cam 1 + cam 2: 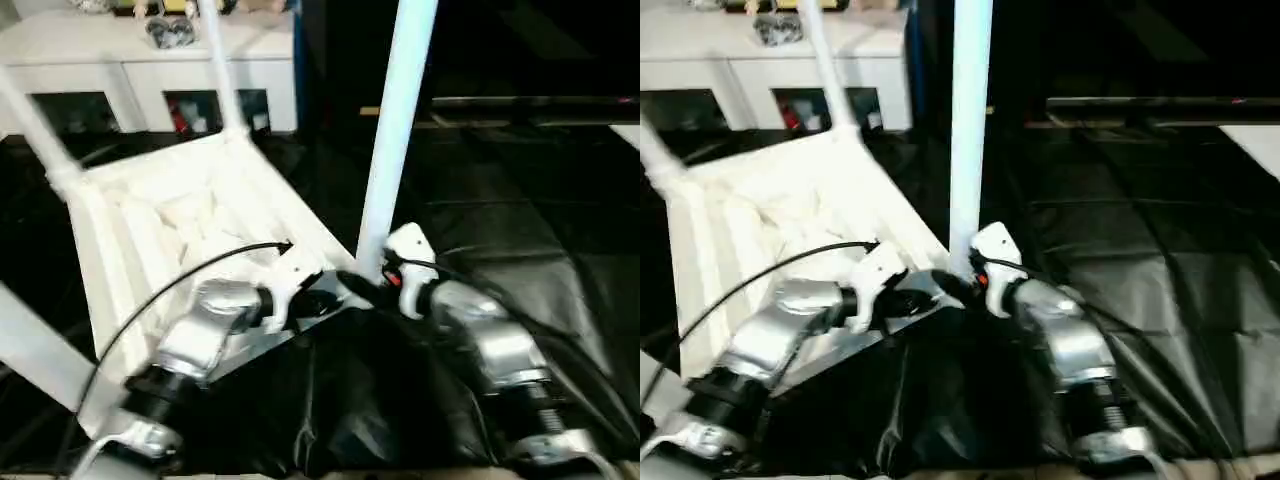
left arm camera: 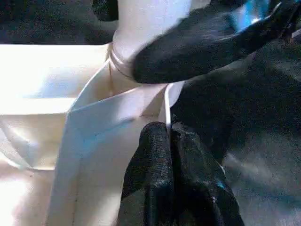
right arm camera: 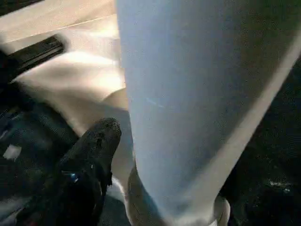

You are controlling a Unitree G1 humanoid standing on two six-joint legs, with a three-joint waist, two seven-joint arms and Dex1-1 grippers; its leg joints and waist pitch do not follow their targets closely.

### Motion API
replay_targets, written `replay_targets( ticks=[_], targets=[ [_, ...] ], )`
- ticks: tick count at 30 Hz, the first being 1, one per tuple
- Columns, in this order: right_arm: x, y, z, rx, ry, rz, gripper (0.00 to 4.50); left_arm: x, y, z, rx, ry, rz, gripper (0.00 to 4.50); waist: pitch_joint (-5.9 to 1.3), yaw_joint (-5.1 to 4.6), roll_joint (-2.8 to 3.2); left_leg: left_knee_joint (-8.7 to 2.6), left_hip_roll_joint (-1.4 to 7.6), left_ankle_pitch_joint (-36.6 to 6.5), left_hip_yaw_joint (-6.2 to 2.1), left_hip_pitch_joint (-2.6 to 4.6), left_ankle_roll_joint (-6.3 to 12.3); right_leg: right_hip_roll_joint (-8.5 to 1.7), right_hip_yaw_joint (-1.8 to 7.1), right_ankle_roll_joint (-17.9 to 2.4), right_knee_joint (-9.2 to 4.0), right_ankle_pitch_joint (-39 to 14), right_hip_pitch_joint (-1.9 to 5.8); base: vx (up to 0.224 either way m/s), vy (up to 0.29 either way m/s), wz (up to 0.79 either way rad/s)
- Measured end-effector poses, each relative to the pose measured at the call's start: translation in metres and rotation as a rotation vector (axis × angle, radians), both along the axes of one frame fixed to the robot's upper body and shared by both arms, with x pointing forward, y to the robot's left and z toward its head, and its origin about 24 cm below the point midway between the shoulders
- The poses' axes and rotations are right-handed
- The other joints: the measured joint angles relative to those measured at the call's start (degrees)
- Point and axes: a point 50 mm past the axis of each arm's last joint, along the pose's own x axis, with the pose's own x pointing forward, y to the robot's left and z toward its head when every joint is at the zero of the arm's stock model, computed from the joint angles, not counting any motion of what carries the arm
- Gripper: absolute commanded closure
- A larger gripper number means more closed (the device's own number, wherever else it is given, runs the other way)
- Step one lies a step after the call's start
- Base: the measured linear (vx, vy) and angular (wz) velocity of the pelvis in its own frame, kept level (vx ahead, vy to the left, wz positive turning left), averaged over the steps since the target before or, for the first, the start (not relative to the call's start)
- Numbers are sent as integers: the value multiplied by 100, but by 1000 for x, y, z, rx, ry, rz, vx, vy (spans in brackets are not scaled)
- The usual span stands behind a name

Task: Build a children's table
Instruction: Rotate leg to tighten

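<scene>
White plastic children's table (image 1: 190, 230) lay upside down, tilted, on black sheeting (image 1: 520, 260), ribbed underside up; upright leg (image 1: 395, 130) seated in near corner socket. Left gripper (image 2: 170, 155) pinched shut on thin rim beside that socket. Right gripper (image 1: 365, 290) partly spread around leg base, one finger (image 3: 89, 155) alongside. White cabinet (image 1: 150, 70) close behind; open sheeting to right. No legible writing.

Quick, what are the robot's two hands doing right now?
Left gripper: shut on the tabletop's rim.
Right gripper: at the base of the upright leg; open or gripping cannot be told.
</scene>
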Motion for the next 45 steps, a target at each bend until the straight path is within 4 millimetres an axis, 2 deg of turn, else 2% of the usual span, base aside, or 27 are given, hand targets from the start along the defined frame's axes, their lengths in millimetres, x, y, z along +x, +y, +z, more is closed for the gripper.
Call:
replay_targets(
  ticks=[1, 2, 5, 10, 13, 17, 26, 30, 32, 34, 36, 37, 43, 44, 45],
  targets=[
    [-3, -3, 2, -9, 4, 51, 123, -2, 1, 1, 0, 4, -32, 450, -4, 71, -3, -2, 6, 0, 39, 4, 0, 5, 56, 10, 55, -9, -25, 0, 0, 0],
    [-4, -4, 4, -9, 7, 87, 123, -2, 2, 2, -1, 5, -52, 450, -5, 141, -2, -1, 14, 1, 65, -1, 1, 5, 77, 20, 92, -38, -50, 0, 0, 0],
    [-12, -10, 6, -13, 21, 187, 123, -6, 6, 3, -1, 20, -116, 450, -17, 338, 15, -11, 45, 35, 104, -7, 53, 13, 78, 11, 112, -66, -70, 0, 0, 0],
    [-20, -14, 7, -20, 60, 303, 151, -11, 11, 3, 9, 43, -188, 450, -21, 501, 12, -10, 42, 34, 121, 2, 54, 12, 103, 7, 123, -79, -71, 0, 0, 0],
    [-23, -14, 7, -24, 78, 330, 178, -13, 13, 2, 14, 56, -209, 450, -24, 537, 6, -10, 40, 33, 142, 16, 52, 13, 138, 8, 134, -79, -68, 0, 0, 0],
    [-25, -16, 6, -29, 84, 333, 213, -14, 12, 1, 19, 65, -224, 450, -35, 534, -11, -8, 29, 17, 176, 33, 24, 20, 218, 20, 162, -86, -68, 0, 0, 0],
    [-26, -14, 6, -43, 56, 340, 246, -14, 13, 1, 17, 67, -225, 450, -43, 531, -25, -4, 29, 17, 181, 32, 24, 20, 227, 29, 176, -92, -69, 0, 0, 0],
    [-20, -11, 0, -16, 22, 177, 249, -8, 8, -2, 17, 34, -133, 450, -63, 503, -51, -3, 29, 17, 181, 36, 22, 21, 231, 55, 183, -107, -68, 0, 0, 0],
    [-15, -8, -3, 4, 10, 79, 252, -5, 4, -2, 19, 19, -78, 450, -67, 464, -59, -1, 29, 17, 181, 40, 22, 21, 232, 58, 182, -109, -68, 0, 0, 0],
    [-9, -3, -7, 12, -8, -67, 252, 0, -4, -4, 20, 4, 1, 450, -73, 360, -68, 3, 28, 17, 180, 42, 21, 20, 231, 62, 175, -111, -67, 0, 0, 0],
    [-7, -1, -8, 13, -15, -118, 252, 1, -7, -4, 17, 2, 31, 450, -73, 325, -69, 3, 28, 17, 179, 42, 21, 20, 231, 62, 173, -111, -67, 0, 0, 0],
    [-3, 5, -9, 29, -16, -201, 253, 3, -10, -5, 16, -2, 76, 450, -76, 288, -74, 2, 28, 16, 176, 39, 21, 21, 229, 63, 172, -111, -66, 0, 0, 0],
    [6, 19, -10, 40, -17, -345, 253, 6, -14, -5, 21, -16, 158, 450, -78, 119, -77, 2, 24, 16, 160, 36, 21, 21, 218, 63, 138, -112, -67, 0, 0, 0],
    [6, 20, -10, 40, -20, -345, 197, 6, -14, -5, 21, -17, 158, 450, -78, 102, -77, 1, 23, 16, 159, 34, 21, 22, 217, 63, 128, -111, -66, 0, 0, 0],
    [6, 19, -10, 42, -21, -345, 183, 6, -14, -5, 20, -17, 157, 450, -78, 93, -78, 1, 23, 16, 159, 32, 21, 22, 217, 63, 123, -111, -66, 0, 0, 0]
  ],
)
